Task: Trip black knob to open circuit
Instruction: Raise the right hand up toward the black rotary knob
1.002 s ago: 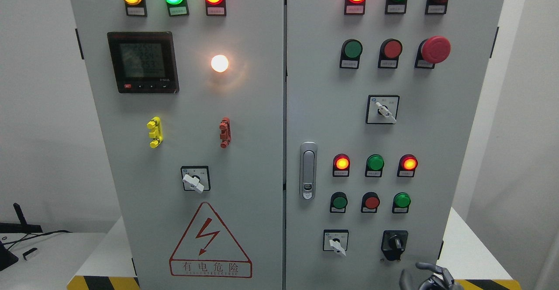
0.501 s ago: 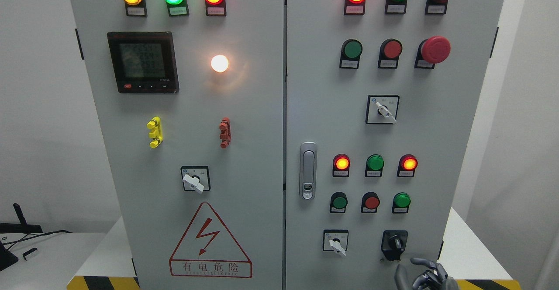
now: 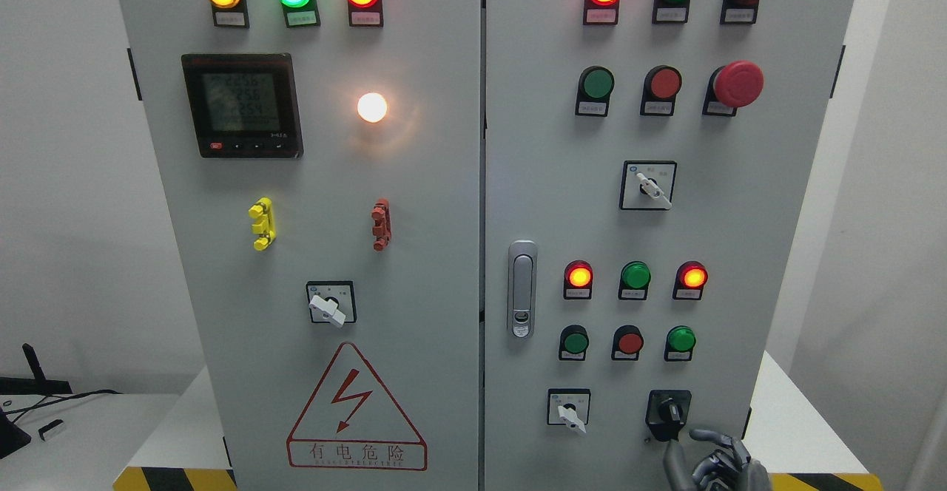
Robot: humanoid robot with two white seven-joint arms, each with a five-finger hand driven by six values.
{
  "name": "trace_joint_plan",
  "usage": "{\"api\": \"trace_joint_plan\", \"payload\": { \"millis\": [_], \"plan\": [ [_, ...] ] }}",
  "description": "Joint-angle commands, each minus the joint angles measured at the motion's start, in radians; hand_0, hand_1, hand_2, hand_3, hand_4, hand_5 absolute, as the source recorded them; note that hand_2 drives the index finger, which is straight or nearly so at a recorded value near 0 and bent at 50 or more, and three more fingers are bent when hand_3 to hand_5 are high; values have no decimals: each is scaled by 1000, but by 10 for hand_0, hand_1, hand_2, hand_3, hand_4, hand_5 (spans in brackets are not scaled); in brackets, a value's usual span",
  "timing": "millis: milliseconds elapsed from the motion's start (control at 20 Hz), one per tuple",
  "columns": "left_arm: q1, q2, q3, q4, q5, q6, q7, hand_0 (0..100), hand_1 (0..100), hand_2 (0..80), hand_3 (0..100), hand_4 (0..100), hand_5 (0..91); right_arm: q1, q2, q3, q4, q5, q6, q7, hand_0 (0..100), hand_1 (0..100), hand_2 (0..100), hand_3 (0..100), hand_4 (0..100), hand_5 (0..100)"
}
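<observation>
The right hand (image 3: 710, 465) has risen since the earlier frame, its spread, empty fingers (image 3: 672, 461) now just below the black knob (image 3: 669, 411), at the lower right of the grey cabinet (image 3: 518, 180). The knob's position looks unchanged.

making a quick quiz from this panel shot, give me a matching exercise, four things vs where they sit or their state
Things:
1. black knob
2. right hand
3. meter
4. mushroom button

Places or states:
A. upper left door, display lit
B. lower right, just below the knob
C. upper right, red
D. bottom of right door, beside a white-handled switch

Pairs: 1-D, 2-B, 3-A, 4-C
</observation>
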State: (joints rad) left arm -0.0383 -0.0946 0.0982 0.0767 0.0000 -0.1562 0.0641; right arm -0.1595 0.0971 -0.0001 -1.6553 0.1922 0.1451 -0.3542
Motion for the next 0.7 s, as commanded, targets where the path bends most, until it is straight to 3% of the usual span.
{"api": "trace_joint_plan", "payload": {
  "millis": [0, 651],
  "plan": [
    [0, 1, 0, 0, 5, 0, 0, 120, 389, 0, 0, 0, 0, -14, 3, 28, 26, 0, 1, 0, 403, 753, 446, 868, 907, 1000],
    [0, -1, 0, 0, 5, 0, 0, 120, 389, 0, 0, 0, 0, -17, 4, 37, 23, 0, 1, 0, 428, 768, 458, 867, 907, 1000]
  ]
}}
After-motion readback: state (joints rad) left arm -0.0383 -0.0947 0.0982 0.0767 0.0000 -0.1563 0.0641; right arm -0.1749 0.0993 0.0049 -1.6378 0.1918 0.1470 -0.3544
